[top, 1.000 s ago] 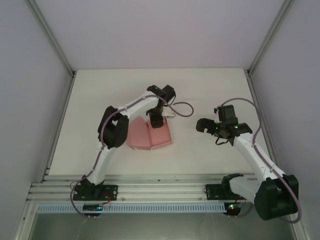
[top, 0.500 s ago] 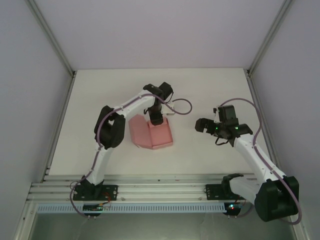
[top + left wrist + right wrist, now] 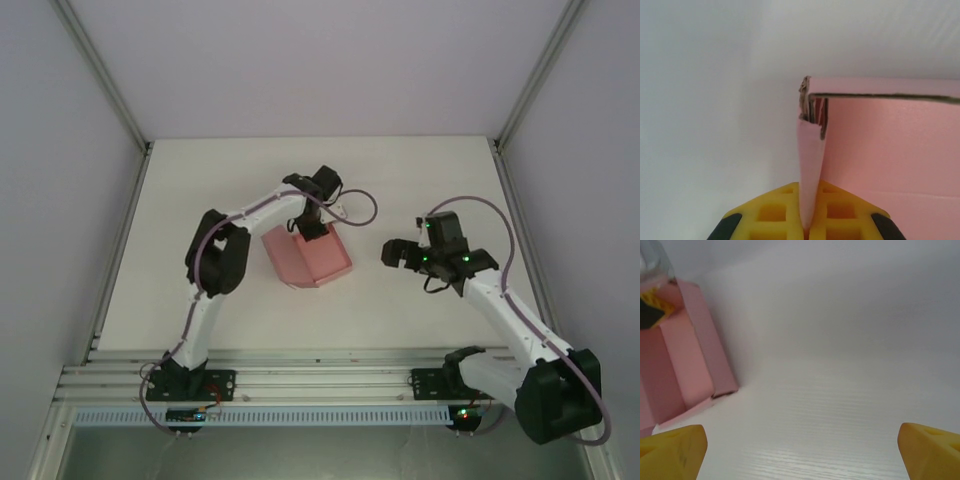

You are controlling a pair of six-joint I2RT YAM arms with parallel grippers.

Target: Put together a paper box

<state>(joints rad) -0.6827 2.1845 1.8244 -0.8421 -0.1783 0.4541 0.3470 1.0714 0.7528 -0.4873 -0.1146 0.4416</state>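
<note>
We found ourselves in a robotics lab cell, not a home or a shop. A bare white table ran beneath and beyond the right gripper's wide-spread yellow fingers, closed in by plain pale walls and aluminium frame posts. Behind the fingers, the left arm and right arm stood bolted to a slotted metal rail, with purple cables looped along them.

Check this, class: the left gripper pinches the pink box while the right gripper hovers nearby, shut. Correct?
No: the right gripper is open, its fingertips far apart in the right wrist view. The left gripper does pinch the pink box.
</note>
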